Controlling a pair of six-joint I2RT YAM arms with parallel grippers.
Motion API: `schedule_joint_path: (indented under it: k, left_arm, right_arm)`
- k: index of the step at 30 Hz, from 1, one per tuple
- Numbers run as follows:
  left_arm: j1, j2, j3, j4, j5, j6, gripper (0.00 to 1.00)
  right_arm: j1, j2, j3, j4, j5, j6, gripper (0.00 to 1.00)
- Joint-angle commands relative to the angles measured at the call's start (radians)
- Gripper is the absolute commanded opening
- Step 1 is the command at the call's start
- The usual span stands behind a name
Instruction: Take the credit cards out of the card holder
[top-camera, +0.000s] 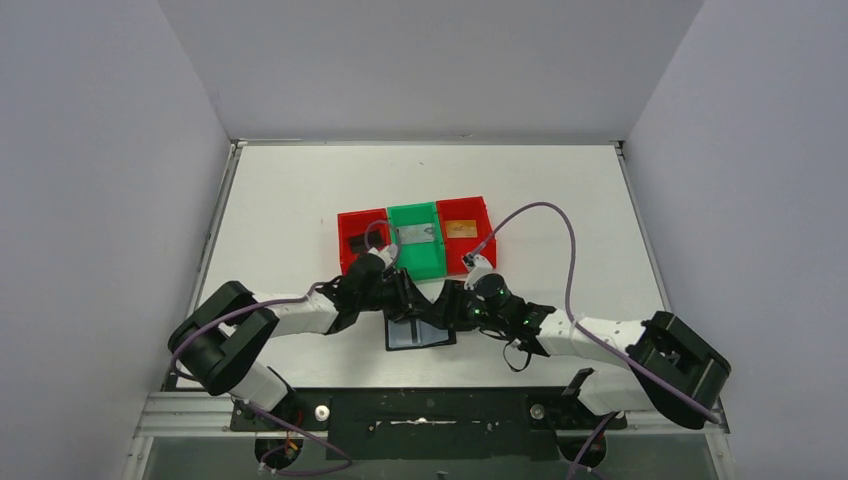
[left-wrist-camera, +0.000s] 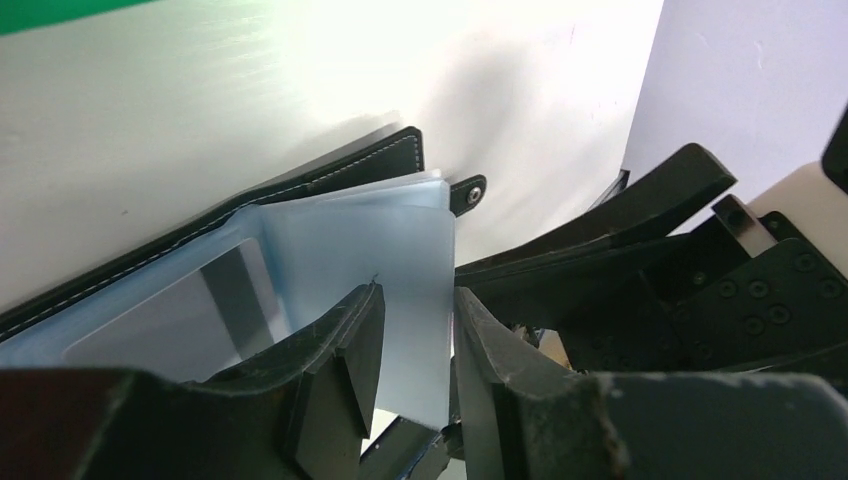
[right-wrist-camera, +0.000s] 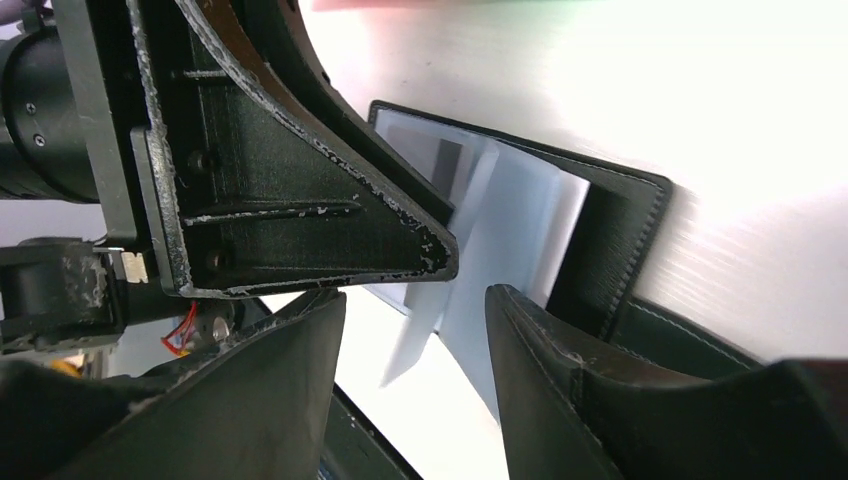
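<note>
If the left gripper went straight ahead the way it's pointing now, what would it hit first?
Most likely the card holder. The left gripper points into the open holder, and one blue-grey plastic sleeve stands between its open jaws, so that sleeve comes first. Depth beyond it is hard to judge.

— Top external?
— Fixed high at near edge, facing down and far over whole table (top-camera: 300, 180).
— Wrist pair?
— Very close, low, from left and right; shared: open card holder (top-camera: 420, 335).
</note>
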Motion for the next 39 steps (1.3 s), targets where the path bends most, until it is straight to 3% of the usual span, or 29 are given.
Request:
schedule_joint_path:
  k: [1,7,13,29,39]
  left_arm:
    - [-0.034,0.024,0.075,0.030,0.058,0.037,0.32]
    - [-0.055,0.065,0.116,-0.006,0.061,0.067,0.41]
    - [-0.058,0.063,0.137,-0.106,0.023,0.121,0.43]
    - [-0.051,-0.095,0.192,-0.396,-0.219,0.239,0.45]
    - [-0.039,-0.202,0.178,-0.515,-0.354,0.243,0.42]
  right_arm:
    - [0.006,-0.126,0.028,-0.135,0.205,-0.015,0.53]
    - [0.015,-0.270,0.022,-0.229,0.342,-0.006,0.46]
    - [0.026,-0.301,0.057,-0.228,0.331,-0.032,0.38]
    - [0.090,-0.058,0.140,-0.064,0.155,-0.067,0.22]
    - [0.123,0.075,0.194,-0.089,0.137,-0.062,0.23]
